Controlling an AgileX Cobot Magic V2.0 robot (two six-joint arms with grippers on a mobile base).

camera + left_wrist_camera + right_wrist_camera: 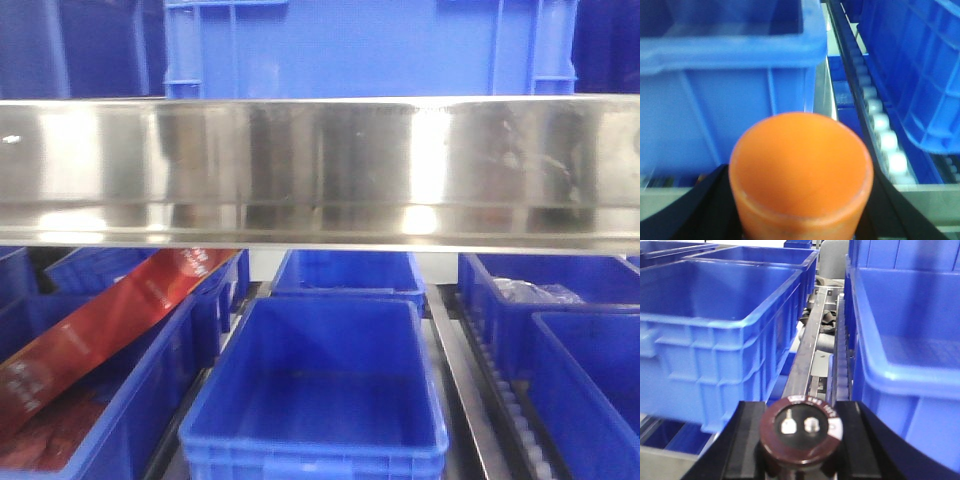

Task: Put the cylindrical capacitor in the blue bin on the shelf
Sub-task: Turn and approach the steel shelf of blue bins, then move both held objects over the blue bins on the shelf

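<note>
The cylindrical capacitor (801, 427) is dark brown with two silver terminals on its top. My right gripper (801, 442) is shut on it, black fingers (747, 440) on either side, in front of the gap between two blue bins (715, 340). My left gripper (800, 205) is shut on an orange cylinder (800, 165), close to a blue bin's wall (730, 105). The shelf's shiny steel front rail (320, 170) crosses the front view, with an empty blue bin (320, 400) below it. Neither gripper shows in the front view.
A large blue crate (370, 45) stands above the rail. A bin at lower left holds a red packet (100, 320). A bin at right holds a clear bag (535, 292). Roller tracks (880, 130) and steel dividers (807, 355) run between the bins.
</note>
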